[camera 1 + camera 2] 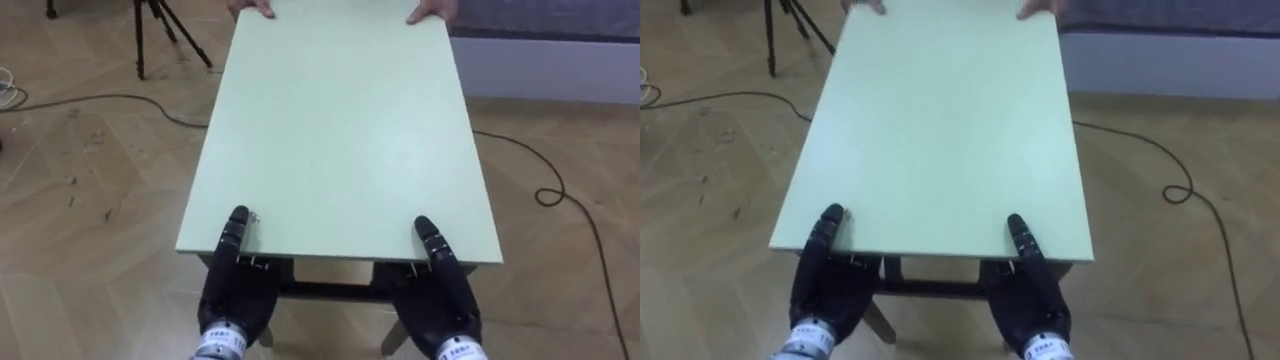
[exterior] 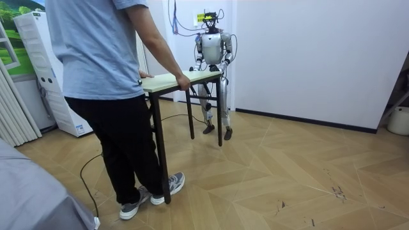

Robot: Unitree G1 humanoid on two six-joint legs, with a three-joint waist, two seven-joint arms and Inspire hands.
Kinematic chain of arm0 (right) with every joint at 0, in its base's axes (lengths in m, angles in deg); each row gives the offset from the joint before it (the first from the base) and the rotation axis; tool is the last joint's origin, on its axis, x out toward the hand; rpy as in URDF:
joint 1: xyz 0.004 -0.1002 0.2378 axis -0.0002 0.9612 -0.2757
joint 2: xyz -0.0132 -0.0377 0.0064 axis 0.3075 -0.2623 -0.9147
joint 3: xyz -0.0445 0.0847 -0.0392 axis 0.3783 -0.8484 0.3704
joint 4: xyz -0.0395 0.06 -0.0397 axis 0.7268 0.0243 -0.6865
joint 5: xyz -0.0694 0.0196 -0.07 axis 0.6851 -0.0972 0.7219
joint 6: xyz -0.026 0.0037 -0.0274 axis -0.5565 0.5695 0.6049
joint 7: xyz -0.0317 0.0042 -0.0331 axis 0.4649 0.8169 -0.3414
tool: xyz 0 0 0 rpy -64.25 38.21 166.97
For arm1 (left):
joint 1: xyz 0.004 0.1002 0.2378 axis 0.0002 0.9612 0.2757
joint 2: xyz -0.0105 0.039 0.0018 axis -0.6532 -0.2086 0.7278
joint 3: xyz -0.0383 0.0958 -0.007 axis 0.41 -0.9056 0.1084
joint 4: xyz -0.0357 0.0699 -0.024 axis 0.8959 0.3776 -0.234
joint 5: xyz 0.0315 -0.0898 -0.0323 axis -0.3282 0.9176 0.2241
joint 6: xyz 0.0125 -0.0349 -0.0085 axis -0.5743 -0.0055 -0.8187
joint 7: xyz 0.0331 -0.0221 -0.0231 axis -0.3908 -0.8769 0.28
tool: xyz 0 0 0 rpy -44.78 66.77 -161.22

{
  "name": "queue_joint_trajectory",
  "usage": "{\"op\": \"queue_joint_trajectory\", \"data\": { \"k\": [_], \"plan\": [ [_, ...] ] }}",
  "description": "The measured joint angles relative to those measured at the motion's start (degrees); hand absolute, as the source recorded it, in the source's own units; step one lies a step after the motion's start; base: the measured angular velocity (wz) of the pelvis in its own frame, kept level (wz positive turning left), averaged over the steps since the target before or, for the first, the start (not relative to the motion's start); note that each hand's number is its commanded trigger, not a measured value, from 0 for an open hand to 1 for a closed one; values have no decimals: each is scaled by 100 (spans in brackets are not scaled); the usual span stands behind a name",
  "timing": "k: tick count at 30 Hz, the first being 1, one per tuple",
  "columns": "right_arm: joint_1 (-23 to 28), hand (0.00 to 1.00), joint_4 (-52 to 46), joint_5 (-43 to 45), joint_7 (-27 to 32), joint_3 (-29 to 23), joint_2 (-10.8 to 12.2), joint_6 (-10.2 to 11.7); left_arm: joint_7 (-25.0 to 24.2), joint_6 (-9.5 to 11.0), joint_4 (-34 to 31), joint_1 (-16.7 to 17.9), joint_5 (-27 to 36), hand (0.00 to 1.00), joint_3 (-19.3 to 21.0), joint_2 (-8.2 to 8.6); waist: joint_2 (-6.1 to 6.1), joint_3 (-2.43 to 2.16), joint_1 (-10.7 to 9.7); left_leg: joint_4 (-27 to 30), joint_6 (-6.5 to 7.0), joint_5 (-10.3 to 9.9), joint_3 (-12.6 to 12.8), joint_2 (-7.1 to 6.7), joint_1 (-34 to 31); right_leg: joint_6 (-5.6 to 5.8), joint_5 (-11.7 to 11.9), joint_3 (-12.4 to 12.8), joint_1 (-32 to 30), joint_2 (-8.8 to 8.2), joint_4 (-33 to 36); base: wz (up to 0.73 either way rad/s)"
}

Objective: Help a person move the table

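A pale green table (image 1: 340,130) stretches away from me, lengthwise. My left hand (image 1: 235,295) clamps its near edge at the left corner, thumb on top and the rest below the board. My right hand (image 1: 440,295) grips the same edge at the right corner in the same way. At the far edge a person's two hands (image 1: 432,12) hold the tabletop. In the room view the person (image 2: 102,64) stands at the near end of the table (image 2: 176,79), and I stand at its far end by the white wall.
A black tripod (image 1: 165,25) stands on the wooden floor at the far left. Dark cables (image 1: 560,190) lie on the floor on both sides of the table. A grey couch edge (image 1: 540,15) is at the far right. A white appliance (image 2: 45,70) stands behind the person.
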Motion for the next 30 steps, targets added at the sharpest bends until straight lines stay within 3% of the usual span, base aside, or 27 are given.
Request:
{"op": "queue_joint_trajectory", "data": {
  "k": [2, 3, 4, 5, 6, 7, 9, 10, 11, 12, 13, 14, 16, 17, 18, 19, 20, 21, 22, 23, 24, 25, 26, 27, 29, 30],
  "plan": [
    [-5, 100, -2, -13, -26, -12, -27, 5, 0, -69, -4, -43, 60, 100, -14, -57, 41, 27, -30, -782, -95, 58, 6, -2, 396, 1, 1, 111, -171, 23, 169, 12],
    [-45, 100, -20, -4, -36, -12, -37, 7, 0, -67, -44, -49, 60, 100, -2, -61, 119, 31, -30, -1321, -150, -58, -8, 23, 603, 2, 1, 118, -337, 79, 305, -12],
    [-118, 100, -23, -5, -37, -8, -16, 6, -3, -61, -88, -70, 61, 100, 26, -77, 161, 54, -36, -1794, -245, -488, -8, 12, 785, 18, 11, 115, -513, 92, 449, -9],
    [-138, 100, -45, -5, -39, -8, -23, 8, -3, -60, -111, -91, 60, 100, 29, -77, 191, 58, -63, -2008, -291, -647, -7, 4, 848, 45, 30, 116, -604, 92, 498, 19],
    [-218, 100, -76, 7, -73, -35, -56, 28, -10, -59, -130, -191, 60, 100, 31, -78, 282, 77, -189, -2558, -319, -1002, 9, -28, 927, 107, 99, 145, -821, 84, 544, 35],
    [-309, 100, -72, 6, -117, -95, -60, 20, -20, -61, -130, -315, 60, 100, 31, -93, 309, 90, -229, -3133, -305, -1179, 60, -106, 1011, 189, 163, 337, -1098, 56, 630, 28],
    [-425, 100, -70, 4, -185, -172, -55, -7, -51, -19, -130, -457, 51, 100, 16, -88, 311, 93, -180, -3958, -269, -1184, 305, -251, 1164, 260, 361, 482, -1581, -35, 929, -14],
    [-479, 100, -60, 21, -194, -207, -72, -30, -58, 15, -130, -498, 53, 100, 8, -84, 313, 111, -165, -4238, -216, -1160, 306, -309, 1281, 269, 432, 463, -1862, -98, 1312, -37],
    [-599, 100, 23, 105, -201, -274, -41, -128, -129, 65, -60, -536, 90, 100, 47, -56, 353, 182, -207, -4622, -73, -1192, 239, -365, 1463, 342, 527, 449, -2537, -93, 2046, -29],
    [-666, 100, 73, 243, -217, -301, 71, -274, -262, 126, -73, -465, 187, 100, 101, -147, 279, 140, -304, -4605, 22, -1314, 100, -447, 1350, 434, 796, 706, -2597, 25, 930, -9],
    [-645, 100, 72, 324, -242, -305, 148, -317, -340, 131, -85, -434, 224, 100, 122, -230, 140, 125, -360, -4555, 22, -1393, 18, -595, 1281, 320, 1512, 708, -2605, -140, 512, 25],
    [-611, 100, 202, 380, -376, -371, 199, -329, -364, 76, 60, -450, 234, 100, 87, -164, 241, 137, -389, -4462, 71, -1558, 32, -622, 1236, 220, 1481, 409, -2563, -231, 543, 53],
    [-509, 100, 230, 479, -402, -453, 219, -322, -360, -34, 148, -449, 206, 100, 57, -139, 208, 121, -537, -4321, 91, -1546, 75, -723, 1092, 270, 1524, 360, -2523, -438, 557, 50],
    [-477, 100, 230, 475, -411, -511, 227, -377, -357, -70, 154, -429, 204, 100, 52, -131, 137, 91, -632, -4317, 168, -1501, 173, -823, 1052, 358, 1636, 429, -2513, -541, 521, 25],
    [-482, 100, 230, 455, -408, -560, 234, -434, -349, -71, 152, -432, 209, 100, 50, -125, 65, 54, -667, -4301, 280, -1431, 203, -954, 959, 467, 1927, 546, -2509, -607, 320, 5],
    [-505, 100, 230, 437, -407, -544, 203, -476, -338, -65, 153, -439, 209, 100, 50, -114, -6, 19, -675, -4327, 414, -1314, 202, -1121, 856, 585, 2362, 680, -2477, -666, -39, -9],
    [-520, 100, 232, 437, -407, -540, 198, -492, -324, -63, 153, -438, 222, 100, 50, -105, -22, 14, -701, -4313, 478, -1260, 204, -1194, 788, 693, 2627, 713, -2414, -709, -284, 0],
    [-530, 100, 230, 424, -407, -540, 197, -493, -315, -57, 148, -442, 300, 100, 40, -93, -54, 5, -772, -4303, 608, -1140, 373, -1295, 654, 856, 2992, 783, -2309, -772, -613, 13],
    [-516, 100, 230, 446, -407, -535, 208, -489, -309, -58, 157, -441, 306, 100, 32, -97, -66, 12, -788, -4276, 656, -1080, 603, -1251, 615, 849, 2877, 750, -2332, -826, -373, 39],
    [-338, 100, 218, 473, -418, -573, 212, -438, -202, -100, 193, -458, 299, 100, -55, -97, -10, 35, -837, -4140, 702, -1043, 1230, -1100, 622, 746, 1787, 546, -2376, -875, 987, 65],
    [-61, 100, 127, 398, -462, -668, 237, -360, -144, -143, 193, -467, 231, 100, -176, -151, -101, 24, -850, -4168, 769, -962, 1497, -1125, 710, 724, 850, 430, -2274, -1041, 2462, 72],
    [32, 100, 82, 352, -470, -671, 239, -359, -144, -149, 188, -463, 187, 100, -205, -175, -175, 14, -848, -4193, 804, -930, 1654, -1165, 754, 758, 551, 434, -2181, -1103, 3105, 58],
    [104, 100, 51, 303, -470, -674, 208, -367, -144, -160, 184, -456, 154, 100, -242, -237, -284, 10, -829, -4181, 867, -895, 1983, -1264, 777, 860, 174, 474, -1850, -1244, 4010, 0],
    [104, 100, 47, 292, -469, -663, 169, -382, -144, -191, 168, -433, 156, 100, -238, -265, -315, 16, -705, -4137, 935, -876, 2246, -1353, 755, 959, 5, 563, -1430, -1366, 4434, -28],
    [8, 100, 38, 291, -470, -605, 163, -356, -145, -190, 72, -412, 145, 100, -167, -202, -357, 32, -422, -4085, 1002, -853, 2409, -1448, 588, 1067, -72, 746, -761, -1565, 4322, -85],
    [-102, 100, 38, 285, -468, -548, 156, -356, -145, -189, 1, -411, 133, 100, -90, -177, -381, 34, -298, -3975, 1043, -826, 2381, -1463, 384, 1113, -57, 782, -343, -1730, 3819, -107]
  ]
}}
